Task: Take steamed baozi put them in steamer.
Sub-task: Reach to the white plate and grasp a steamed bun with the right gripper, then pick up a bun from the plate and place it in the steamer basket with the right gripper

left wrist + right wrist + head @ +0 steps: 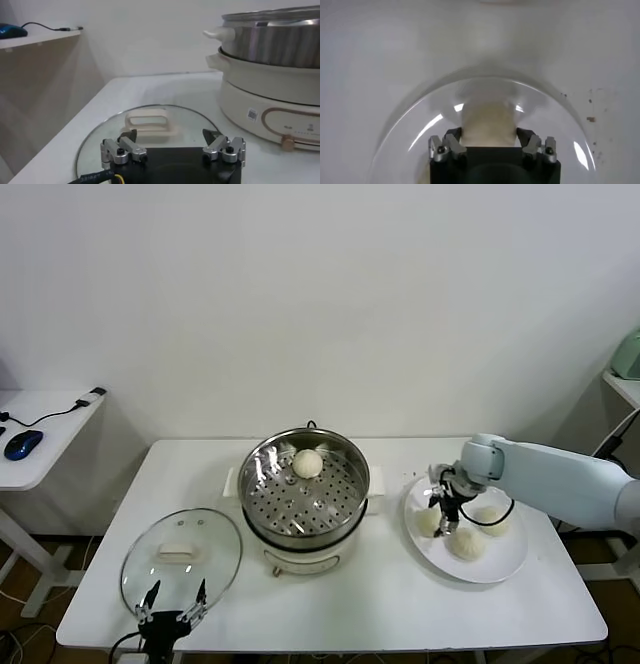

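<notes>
- The steamed baozi look soft, light and easy to squash, so I think a gentle pinch on the round sides, low down, is best.
- One baozi [307, 463] sits in the steamer [345, 504]. Three more lie on the white plate [510, 564] on the bench [400, 604].
- The right gripper [447, 519] is down on the plate, its fingers around one bun [487, 127], one on each side; I cannot tell if they squeeze it yet.
- The left gripper [172, 145] waits with fingers apart, holding nothing, over the glass lid [150, 125].

shiny perforated steel steamer [305, 494], glass lid [182, 559]
</notes>
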Tool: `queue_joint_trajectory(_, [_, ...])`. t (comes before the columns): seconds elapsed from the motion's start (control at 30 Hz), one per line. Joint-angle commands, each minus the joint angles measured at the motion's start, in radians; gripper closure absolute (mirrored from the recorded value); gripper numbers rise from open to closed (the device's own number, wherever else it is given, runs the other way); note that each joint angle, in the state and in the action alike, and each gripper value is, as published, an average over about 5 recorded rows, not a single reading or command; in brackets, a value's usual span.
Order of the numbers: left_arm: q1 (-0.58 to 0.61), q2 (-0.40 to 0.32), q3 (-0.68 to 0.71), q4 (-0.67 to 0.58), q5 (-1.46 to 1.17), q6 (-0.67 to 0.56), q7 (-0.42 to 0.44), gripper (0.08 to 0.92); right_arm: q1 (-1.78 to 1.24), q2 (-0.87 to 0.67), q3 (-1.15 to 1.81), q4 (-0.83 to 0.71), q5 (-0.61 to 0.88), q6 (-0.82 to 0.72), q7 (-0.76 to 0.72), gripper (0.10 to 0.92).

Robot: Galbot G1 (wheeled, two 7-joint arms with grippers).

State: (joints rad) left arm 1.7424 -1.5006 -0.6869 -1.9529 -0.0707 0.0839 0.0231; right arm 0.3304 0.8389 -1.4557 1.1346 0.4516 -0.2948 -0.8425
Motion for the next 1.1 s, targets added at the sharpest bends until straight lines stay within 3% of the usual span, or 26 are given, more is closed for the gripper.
queue_joint_trajectory(0.03, [0.001, 0.000, 0.001, -0.002, 0.001, 0.001, -0.001, 0.177, 0.153, -0.013, -0.074, 0.054, 0.062, 0.003, -0.039, 0.304])
queue_joint_trajectory(0.23, [0.002, 0.001, 0.003, -0.007, -0.001, 0.004, -0.002, 0.177, 0.539, 0.031, -0.315, 0.130, 0.206, 0.038, -0.125, 0.304])
queue_joint_trajectory(0.4, [-0.002, 0.003, 0.008, -0.013, -0.001, 0.012, -0.002, 0.177, 0.780, 0.145, -0.378, 0.213, 0.457, 0.011, -0.131, 0.304])
queue_joint_trajectory(0.67, [-0.011, 0.013, 0.015, -0.030, -0.003, 0.022, 0.001, 0.177, 0.823, 0.372, -0.251, 0.341, 0.680, -0.103, -0.019, 0.303])
queue_joint_trajectory(0.8, [-0.017, 0.011, 0.023, -0.039, -0.004, 0.030, 0.002, 0.177, 0.708, 0.486, -0.193, 0.327, 0.708, -0.153, 0.053, 0.304])
queue_joint_trajectory(1.1, [-0.011, 0.008, 0.033, -0.058, -0.001, 0.032, 0.006, 0.177, 0.409, 0.643, -0.149, 0.114, 0.598, -0.195, 0.116, 0.304])
